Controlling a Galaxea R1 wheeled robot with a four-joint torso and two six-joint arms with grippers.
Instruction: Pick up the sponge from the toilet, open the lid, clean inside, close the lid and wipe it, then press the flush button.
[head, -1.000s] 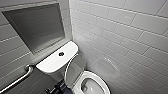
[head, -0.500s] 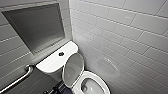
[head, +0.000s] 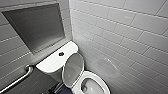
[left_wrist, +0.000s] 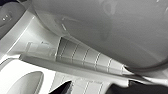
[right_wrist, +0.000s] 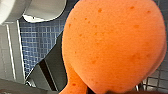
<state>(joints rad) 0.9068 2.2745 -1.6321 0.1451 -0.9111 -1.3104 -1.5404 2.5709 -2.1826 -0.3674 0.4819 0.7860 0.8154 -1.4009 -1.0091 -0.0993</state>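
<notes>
The white toilet (head: 93, 86) stands in the corner with its lid (head: 73, 69) raised and leaning back against the tank. The round dark flush button (head: 61, 53) sits in the middle of the flat tank top. In the right wrist view the orange sponge (right_wrist: 112, 45) looms large, and my right gripper (right_wrist: 100, 92) is shut on its lower end. In the left wrist view my left gripper (left_wrist: 97, 91) is open, close under the greyish curved lid (left_wrist: 112, 27) and the white toilet body (left_wrist: 75, 53).
White tiled walls close in behind and to the right of the toilet. A grey recessed panel (head: 35, 27) is set in the wall above the tank. A metal grab bar (head: 18, 79) runs along the left wall. Blue mosaic floor tiles (right_wrist: 40, 37) lie below the sponge.
</notes>
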